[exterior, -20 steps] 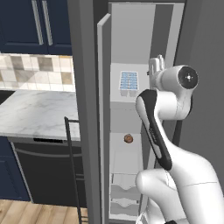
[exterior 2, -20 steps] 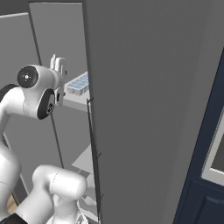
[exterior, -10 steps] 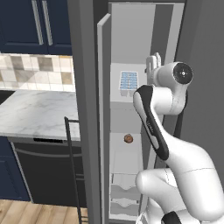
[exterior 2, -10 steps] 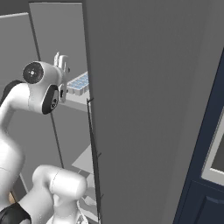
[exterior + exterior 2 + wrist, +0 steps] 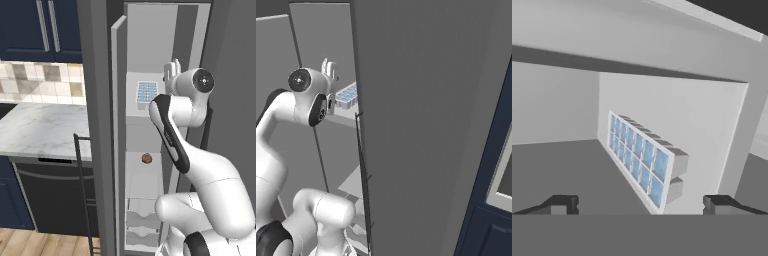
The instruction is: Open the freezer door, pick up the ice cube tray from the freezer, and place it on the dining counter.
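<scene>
My gripper [image 5: 639, 204] is spread wide, empty; the ice cube tray [image 5: 643, 158] lies just ahead, long axis running away from me.

A wide grey door [image 5: 426, 125] fills the foreground, and past its left edge the white arm's gripper [image 5: 330, 67] stands just beside the ice cube tray [image 5: 348, 95] resting on a pale shelf [image 5: 341, 117] inside the freezer [image 5: 321, 35].
</scene>
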